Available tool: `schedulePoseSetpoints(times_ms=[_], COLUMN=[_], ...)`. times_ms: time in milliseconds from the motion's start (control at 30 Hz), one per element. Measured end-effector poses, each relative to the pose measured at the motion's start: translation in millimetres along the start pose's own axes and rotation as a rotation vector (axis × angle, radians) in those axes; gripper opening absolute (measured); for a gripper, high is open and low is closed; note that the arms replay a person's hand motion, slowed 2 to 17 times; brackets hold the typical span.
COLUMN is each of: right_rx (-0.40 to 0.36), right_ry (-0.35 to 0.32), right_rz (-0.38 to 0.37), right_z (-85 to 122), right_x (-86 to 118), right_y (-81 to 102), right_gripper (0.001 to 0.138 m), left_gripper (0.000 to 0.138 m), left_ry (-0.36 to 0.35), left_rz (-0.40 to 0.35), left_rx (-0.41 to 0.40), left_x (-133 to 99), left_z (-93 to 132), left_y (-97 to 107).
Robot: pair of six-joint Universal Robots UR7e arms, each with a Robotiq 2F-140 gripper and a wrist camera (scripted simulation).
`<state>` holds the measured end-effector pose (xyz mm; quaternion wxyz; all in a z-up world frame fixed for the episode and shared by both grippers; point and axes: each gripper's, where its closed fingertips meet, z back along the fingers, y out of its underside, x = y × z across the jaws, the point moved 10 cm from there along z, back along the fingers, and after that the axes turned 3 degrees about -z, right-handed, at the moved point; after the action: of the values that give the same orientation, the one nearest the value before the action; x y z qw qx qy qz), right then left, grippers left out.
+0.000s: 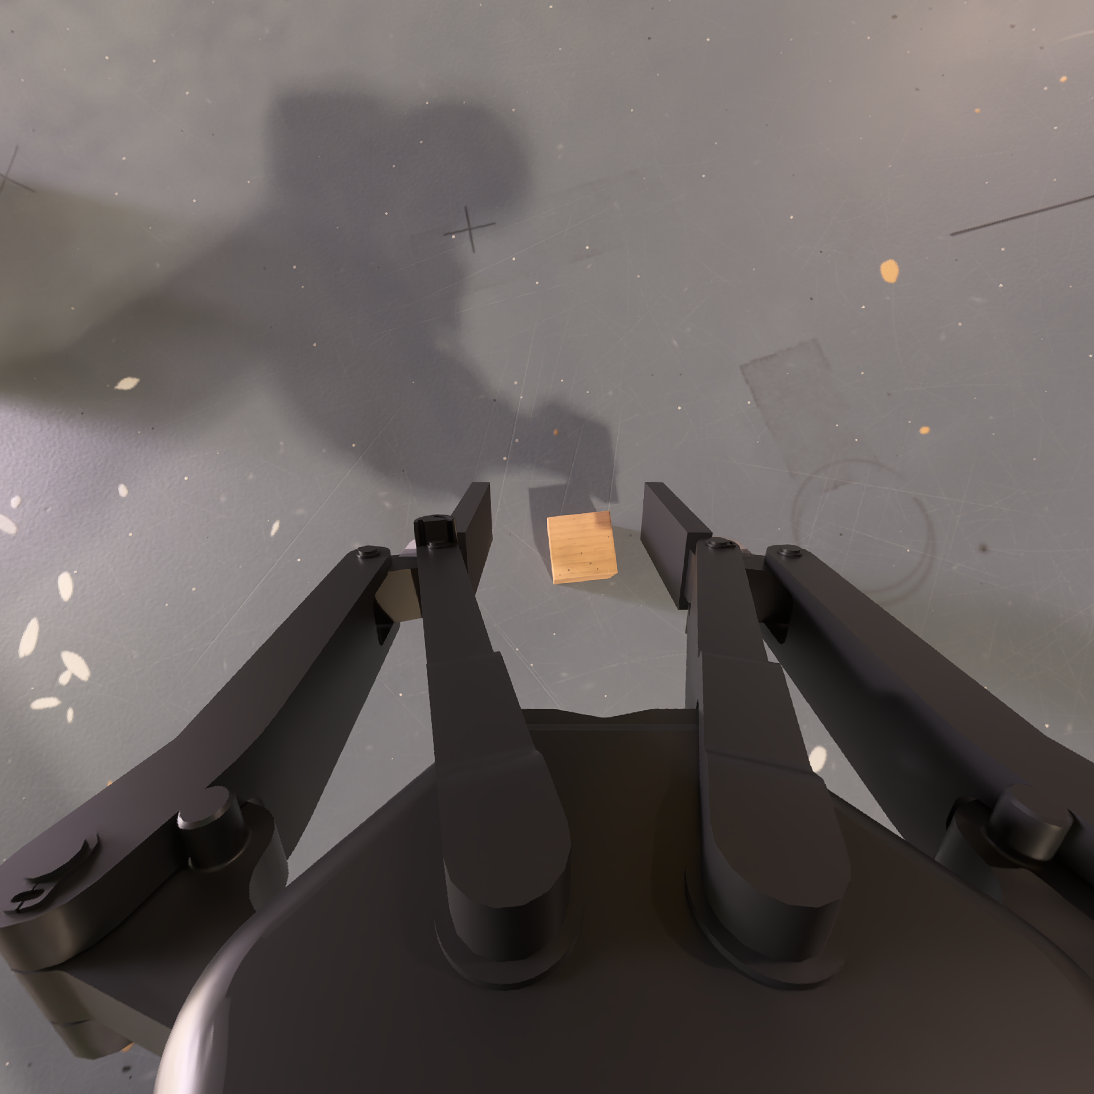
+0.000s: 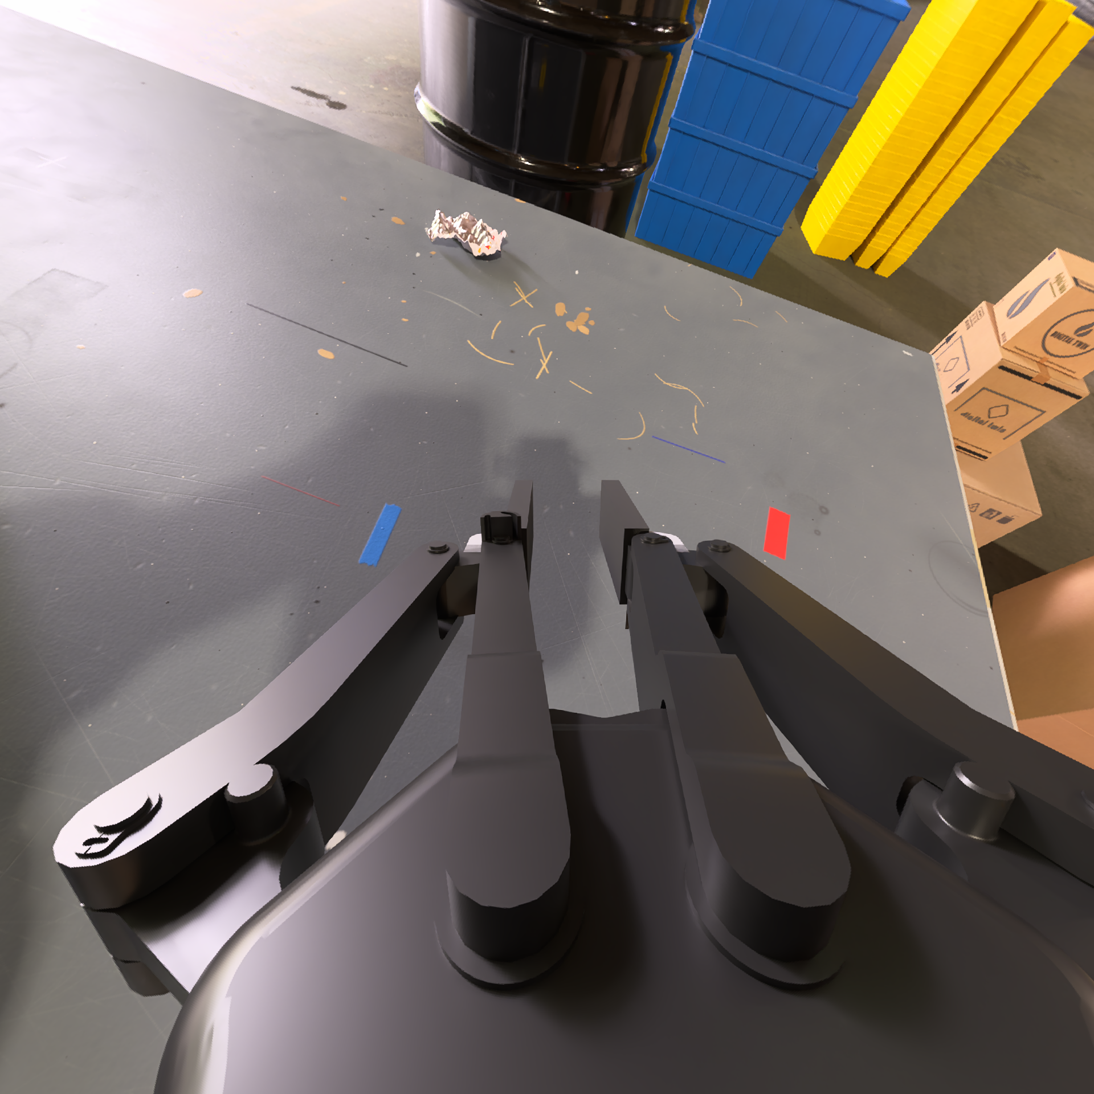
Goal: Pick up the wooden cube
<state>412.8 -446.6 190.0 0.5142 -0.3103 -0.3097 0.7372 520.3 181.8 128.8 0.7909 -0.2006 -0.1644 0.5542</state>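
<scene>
Over the left wrist, the left gripper [image 1: 568, 533] hangs above the grey table [image 1: 769, 177] with its fingers [image 1: 476, 521] spread wide. The cube [image 1: 581, 547] sits flat on the table in the gap between them, touching neither pad and a little nearer the right-hand one. It is as wide as it is long, so no axis stands out; its edges are turned slightly off the line of the fingers, and the wood grain on top runs roughly across the gap. The gripper's shadow falls across the table beyond it. The surface is scuffed, with pale and orange flecks, a small pen cross [image 1: 469, 228] and a faint ring mark [image 1: 861, 527].

Over the right wrist, the right gripper [image 2: 567, 509] is held above bare table, fingers parted by a narrow gap and holding nothing. A blue tape strip [image 2: 379, 534] lies to one side and a red patch [image 2: 776, 532] to the other. Farther off lies a crumpled scrap [image 2: 466, 234], perhaps foil. Past the table edge stand a black drum [image 2: 544, 89], blue crates [image 2: 758, 130], yellow slabs [image 2: 947, 130] and cardboard boxes [image 2: 1018, 379].
</scene>
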Motion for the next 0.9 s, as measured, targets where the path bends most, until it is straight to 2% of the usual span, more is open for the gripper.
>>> schedulePoseSetpoints(times_ms=[900], right_rx=[-0.008], right_ry=[-0.007], right_rz=[-0.005], right_z=[0], right_x=[0], right_y=[-2.1], right_gripper=[0.031], left_gripper=[0.067], left_ry=[0.019], left_rz=[0.044], left_rx=[-0.005], left_x=[11], left_z=[3], left_y=[12])
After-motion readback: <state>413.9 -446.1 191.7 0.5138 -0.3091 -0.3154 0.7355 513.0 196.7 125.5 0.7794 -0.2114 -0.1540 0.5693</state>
